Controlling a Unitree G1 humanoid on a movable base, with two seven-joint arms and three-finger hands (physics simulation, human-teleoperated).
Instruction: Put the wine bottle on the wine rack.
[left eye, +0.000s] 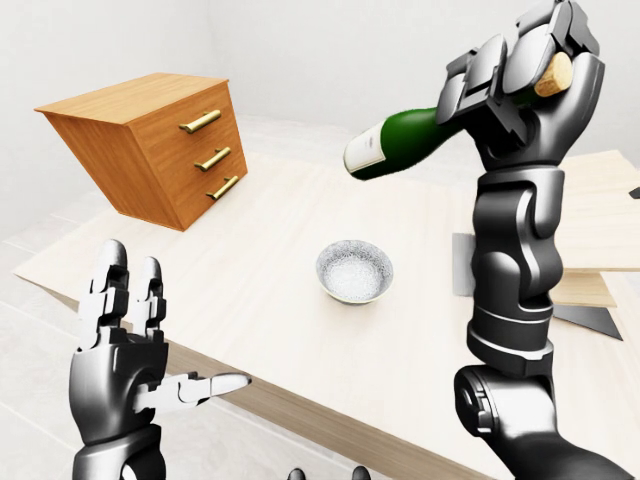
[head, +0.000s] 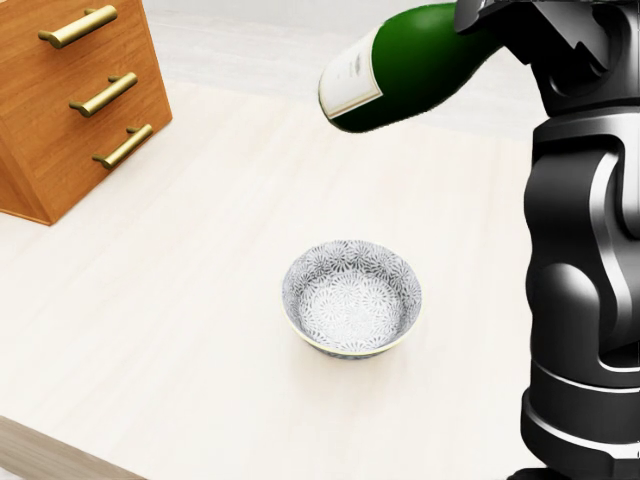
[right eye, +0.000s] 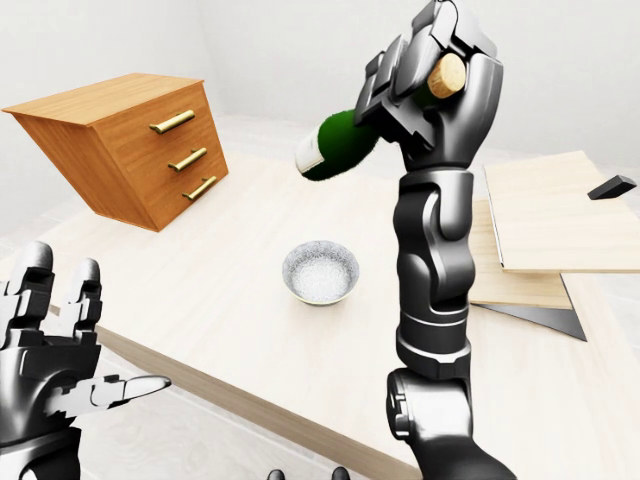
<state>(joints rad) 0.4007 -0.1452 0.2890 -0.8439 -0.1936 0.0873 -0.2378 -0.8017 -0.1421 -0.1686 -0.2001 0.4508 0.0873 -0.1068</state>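
Two hands show in the left-eye view. The right hand (left eye: 520, 75) is raised high at the upper right, its fingers clenched round the neck of the wine bottle (left eye: 400, 142), just below the cork (left eye: 553, 73). The bottle lies nearly level in the air, its base and pale label pointing left, well above the table (left eye: 250, 270). The left hand (left eye: 125, 345) hangs low at the lower left, fingers spread and grasping nothing. A patterned bowl (left eye: 354, 270) stands on the table, and a wooden chest of drawers (left eye: 150, 145) with brass handles sits tilted at the left.

Looking down, the head view has the green bottle along the top edge, above the bowl and apart from it, with the dark right forearm (head: 585, 280) filling the right side.

Over in the right-eye view, light wooden boards (right eye: 550, 215) lie stacked at the right, over a grey sheet (right eye: 545, 317).
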